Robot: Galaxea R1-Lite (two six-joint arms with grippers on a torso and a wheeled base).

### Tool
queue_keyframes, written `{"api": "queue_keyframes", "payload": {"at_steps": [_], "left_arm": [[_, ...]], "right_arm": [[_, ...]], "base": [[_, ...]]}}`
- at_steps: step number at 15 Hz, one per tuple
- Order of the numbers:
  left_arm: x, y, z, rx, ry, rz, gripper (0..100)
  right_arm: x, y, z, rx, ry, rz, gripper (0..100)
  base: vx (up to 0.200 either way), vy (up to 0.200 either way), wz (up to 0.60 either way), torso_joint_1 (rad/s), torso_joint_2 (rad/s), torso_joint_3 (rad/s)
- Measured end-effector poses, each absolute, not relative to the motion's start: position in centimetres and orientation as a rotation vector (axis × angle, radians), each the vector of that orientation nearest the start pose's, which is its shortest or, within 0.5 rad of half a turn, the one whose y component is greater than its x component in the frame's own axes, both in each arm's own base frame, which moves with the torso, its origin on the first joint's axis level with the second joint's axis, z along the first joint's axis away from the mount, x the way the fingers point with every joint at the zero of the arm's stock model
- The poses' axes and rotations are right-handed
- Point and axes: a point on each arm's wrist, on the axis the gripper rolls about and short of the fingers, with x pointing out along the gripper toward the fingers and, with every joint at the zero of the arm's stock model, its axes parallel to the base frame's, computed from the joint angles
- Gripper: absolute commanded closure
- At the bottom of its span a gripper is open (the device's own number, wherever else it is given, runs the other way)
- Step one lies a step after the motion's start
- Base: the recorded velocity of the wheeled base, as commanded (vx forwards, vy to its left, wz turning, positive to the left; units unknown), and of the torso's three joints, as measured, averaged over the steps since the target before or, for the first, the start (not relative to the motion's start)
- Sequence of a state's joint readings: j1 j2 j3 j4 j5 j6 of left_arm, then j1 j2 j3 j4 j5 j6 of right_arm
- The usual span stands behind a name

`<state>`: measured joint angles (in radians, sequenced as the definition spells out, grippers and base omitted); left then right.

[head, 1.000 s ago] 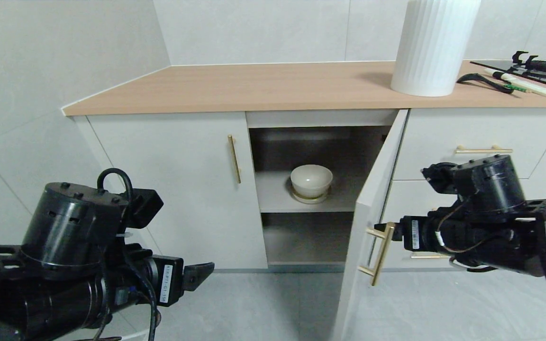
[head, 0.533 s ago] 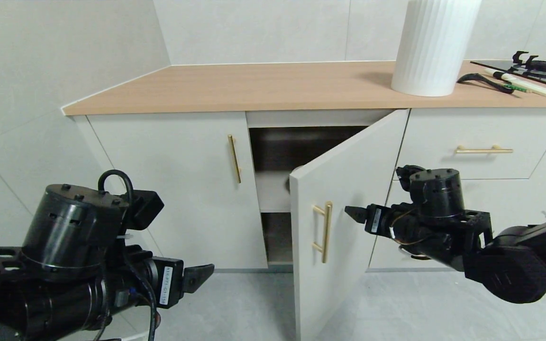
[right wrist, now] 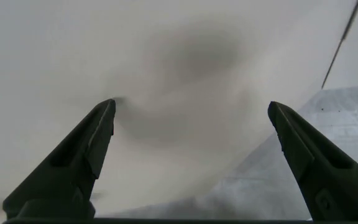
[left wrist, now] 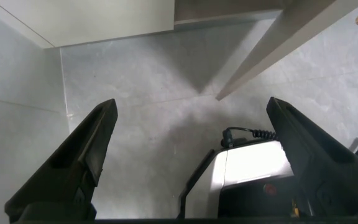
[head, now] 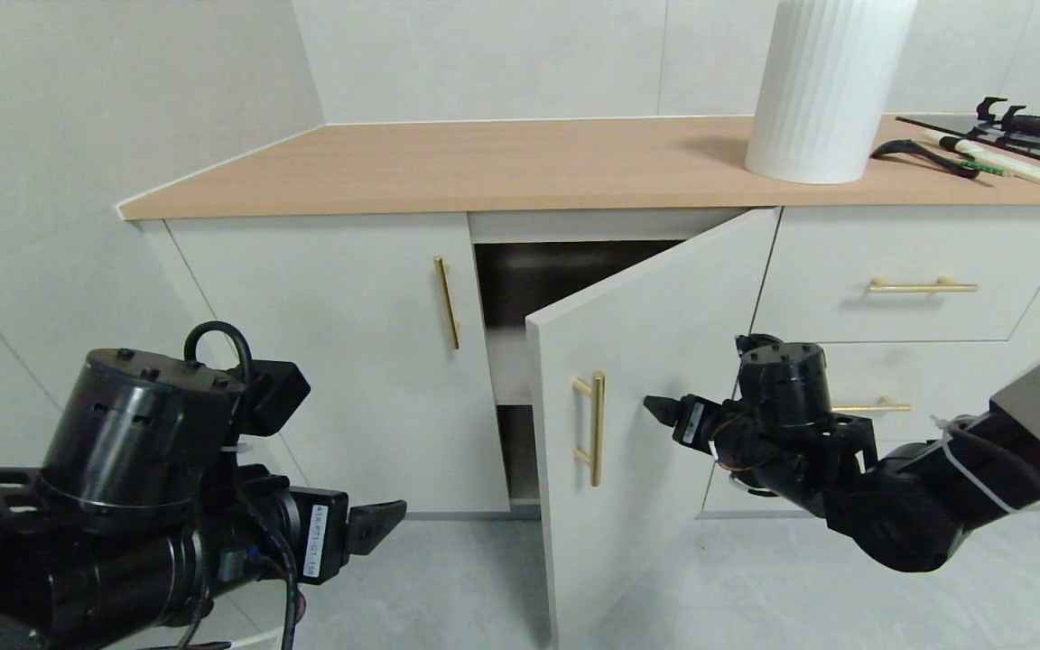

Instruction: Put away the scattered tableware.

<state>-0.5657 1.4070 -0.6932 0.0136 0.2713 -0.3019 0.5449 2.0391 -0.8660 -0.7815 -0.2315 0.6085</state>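
Right gripper (head: 662,411), fingers spread and empty, sits against the ajar cupboard door (head: 664,307), at 3 o'clock of its handle (head: 594,429); left gripper (head: 380,522) fingers likewise released

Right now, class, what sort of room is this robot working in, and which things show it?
Most likely a home kitchen: a light wood-look countertop runs over pale cabinets with gold bar handles, and a black gas hob with pan supports sits at the counter's right end.

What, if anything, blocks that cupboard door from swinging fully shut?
Nothing visible does. The door stands ajar; the gap at the cupboard opening looks dark and unobstructed. The right gripper is at its outer face, beside the handle.
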Motion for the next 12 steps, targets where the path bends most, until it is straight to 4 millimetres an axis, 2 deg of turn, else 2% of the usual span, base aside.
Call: {"api": "queue_keyframes", "payload": {"at_steps": [5,12], "left_arm": [[17.9,-10.7,17.1,0.007,0.698,-0.178,0],[17.9,-10.6,17.2,0.006,0.697,-0.178,0]], "right_arm": [[33.2,19.0,9.1,0.499,0.426,0.142,0],[34.2,18.6,9.1,0.525,0.397,0.109,0]], "base": [[0.2,0.0,0.0,0.003,0.01,-0.001],[0.0,0.0,0.0,0.0,0.0,0.0]]}}
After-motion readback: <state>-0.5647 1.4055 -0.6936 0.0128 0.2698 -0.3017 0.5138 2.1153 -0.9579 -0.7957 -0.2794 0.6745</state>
